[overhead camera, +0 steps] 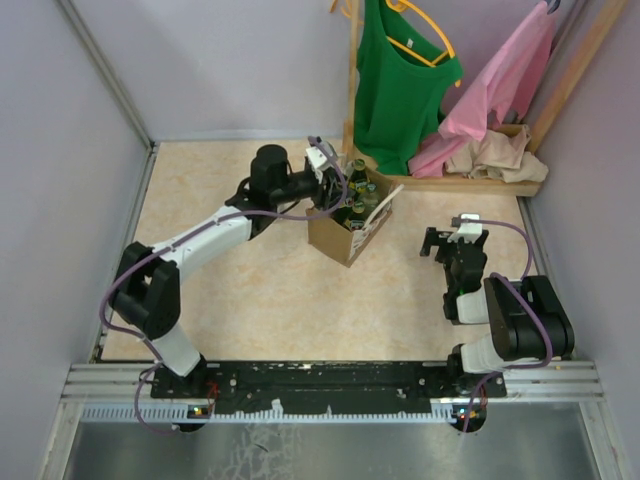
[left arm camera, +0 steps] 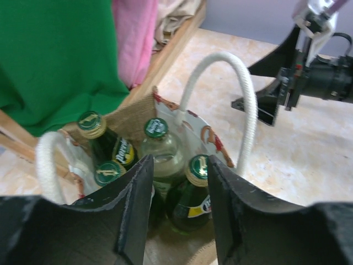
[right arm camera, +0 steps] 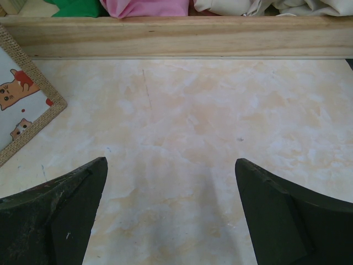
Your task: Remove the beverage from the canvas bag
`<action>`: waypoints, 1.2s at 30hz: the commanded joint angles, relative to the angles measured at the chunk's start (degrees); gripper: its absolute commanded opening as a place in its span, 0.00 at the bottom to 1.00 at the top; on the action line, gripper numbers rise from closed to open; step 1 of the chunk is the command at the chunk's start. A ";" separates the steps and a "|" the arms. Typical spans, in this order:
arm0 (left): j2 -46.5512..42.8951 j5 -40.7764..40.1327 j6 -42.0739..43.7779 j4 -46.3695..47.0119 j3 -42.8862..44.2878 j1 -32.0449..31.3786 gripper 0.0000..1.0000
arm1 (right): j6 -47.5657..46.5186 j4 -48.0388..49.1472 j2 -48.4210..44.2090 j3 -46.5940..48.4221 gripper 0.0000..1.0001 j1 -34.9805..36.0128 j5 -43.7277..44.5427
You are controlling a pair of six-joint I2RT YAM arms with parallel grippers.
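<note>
- The bag (overhead camera: pixel 346 238) stands on the far middle of the table, just in front of a wooden rack base (overhead camera: pixel 470 184). Four green-capped bottles (left arm camera: pixel 157 141) stand upright inside it.
- The left gripper (left arm camera: pixel 177 193) hangs over the bag's mouth with its fingers (left arm camera: pixel 132 215) parted and clasping nothing. A pale bottle and a dark green one show in the gap below.
- Two white rope handles (left arm camera: pixel 245 99) arch up from the rim, one on each side of that gripper.
- The right gripper (right arm camera: pixel 171 212) sits low over bare table to the right of the bag and well apart from it, fingers spread wide and empty.
- Behind the bag a green top (overhead camera: pixel 400 85) hangs on a yellow hanger (overhead camera: pixel 432 38) beside a pink garment (overhead camera: pixel 500 85). A beige cloth (overhead camera: pixel 495 155) is heaped on the rack base.
- The table (overhead camera: pixel 260 290) is beige and marbled, with lilac-grey walls on three sides. A metal rail (overhead camera: pixel 330 385) runs along the near edge.
- The right wrist view catches only one corner of the bag, with a burlap edge and a cat print.
- Whether the left fingers touch a bottle cannot be told. The labels are blurred, and the fingers hide the bag's near inside.
</note>
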 commanded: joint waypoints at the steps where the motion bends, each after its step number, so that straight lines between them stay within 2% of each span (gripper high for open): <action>1: 1.68 -7.44 -0.74 1.38 3.79 -0.20 0.56 | -1.06 2.73 -0.27 1.62 0.99 -0.02 0.20; 11: 6.90 -9.33 -2.11 -1.26 7.87 -0.19 0.57 | -1.06 2.69 -0.27 1.62 0.99 -0.05 0.20; 16: 8.03 -8.87 -2.62 -1.29 8.46 -0.20 0.57 | -1.06 2.73 -0.30 1.58 0.99 -0.02 0.21; 36: 13.96 -15.85 -1.63 -1.10 9.11 -0.11 0.59 | -1.07 2.72 -0.27 1.62 0.99 0.00 0.17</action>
